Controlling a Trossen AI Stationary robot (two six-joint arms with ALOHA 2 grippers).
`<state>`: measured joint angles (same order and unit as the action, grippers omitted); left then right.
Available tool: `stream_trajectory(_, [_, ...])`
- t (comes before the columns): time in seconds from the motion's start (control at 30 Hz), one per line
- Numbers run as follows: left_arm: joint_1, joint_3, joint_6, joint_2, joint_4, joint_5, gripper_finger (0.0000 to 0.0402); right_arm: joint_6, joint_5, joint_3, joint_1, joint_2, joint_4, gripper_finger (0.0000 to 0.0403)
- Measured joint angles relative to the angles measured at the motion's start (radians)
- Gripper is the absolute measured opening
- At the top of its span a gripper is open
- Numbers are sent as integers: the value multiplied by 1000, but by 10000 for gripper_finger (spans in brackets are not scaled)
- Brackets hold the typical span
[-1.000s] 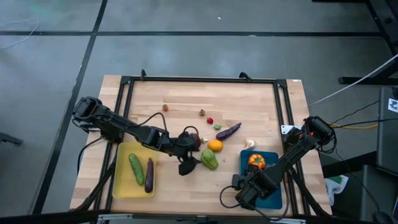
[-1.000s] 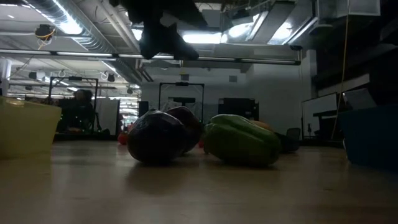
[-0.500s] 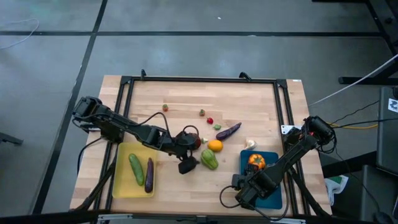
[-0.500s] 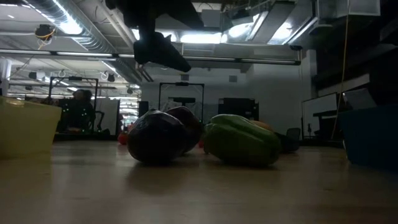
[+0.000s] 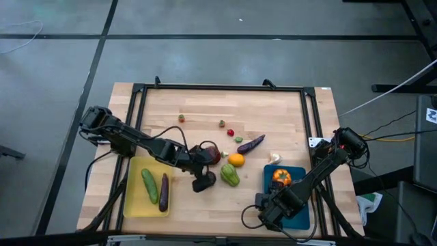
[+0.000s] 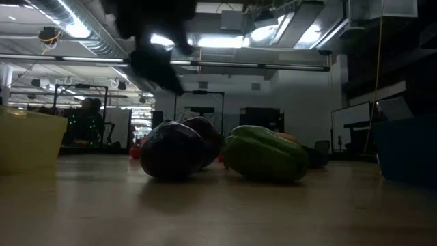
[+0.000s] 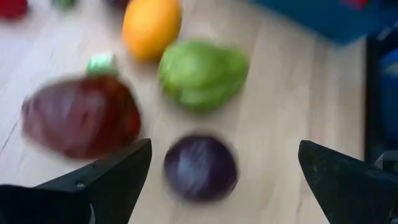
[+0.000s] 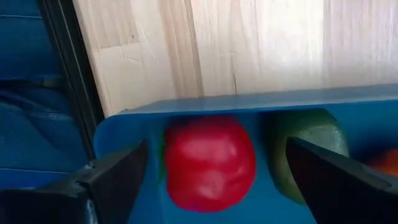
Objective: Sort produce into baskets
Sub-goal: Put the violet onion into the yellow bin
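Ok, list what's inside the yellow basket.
In the yellow basket lie a green cucumber and a purple eggplant, side by side. The left arm crosses the basket's upper edge, so that strip is hidden. Nothing else shows inside.

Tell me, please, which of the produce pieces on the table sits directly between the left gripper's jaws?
The small round purple piece, framed by the open left gripper; the dark red piece, green pepper and orange lie beyond.

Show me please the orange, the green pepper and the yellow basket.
orange (image 5: 236, 160), high view, middle of its top.
green pepper (image 5: 229, 175), high view, centre of its body.
yellow basket (image 5: 133, 195), high view, bare floor beside the cucumber.
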<state>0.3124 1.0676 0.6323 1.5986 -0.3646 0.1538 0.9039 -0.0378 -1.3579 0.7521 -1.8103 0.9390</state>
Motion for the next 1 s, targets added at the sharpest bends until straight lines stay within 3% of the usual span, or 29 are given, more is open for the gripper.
stream_trajectory(0.17, [26, -1, 35, 13, -96, 12, 400, 0, 0, 0, 0, 0, -4, 376])
stream_trajectory(0.6, [47, -1, 46, 148, -61, 15, 400, -2, 1, 0, 0, 0, -26, 376])
stream_trajectory(1.0, [47, -1, 20, 163, 41, 27, 400, -101, 46, 0, -64, 0, 4, 376])
